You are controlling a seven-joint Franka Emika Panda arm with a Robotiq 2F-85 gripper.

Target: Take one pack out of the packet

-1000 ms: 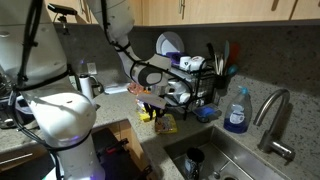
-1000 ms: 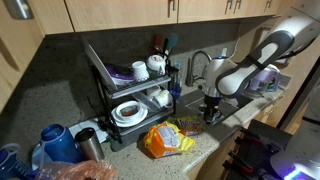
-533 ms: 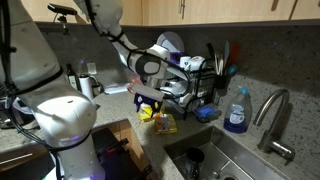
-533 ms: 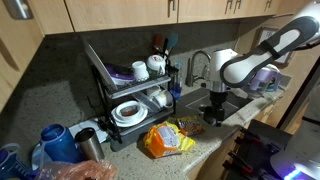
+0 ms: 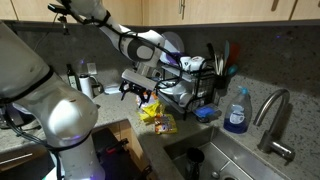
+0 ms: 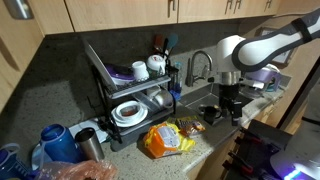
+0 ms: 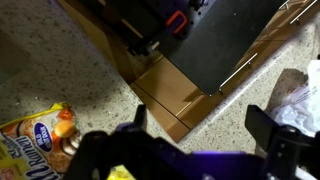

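While gripper point(image 5: 136, 92) hovers over counter point(image 5: 108, 106), jaws spread & empty, packet point(image 6: 168, 140) lies flat by dish rack point(image 6: 97, 70) | pkt below & off to one side, lower-left in wrist view | long axis approx along counter edge

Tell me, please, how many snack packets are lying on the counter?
1. The orange snack packet lies on the counter in front of the dish rack, near the sink. Smaller packs inside it may be hidden.
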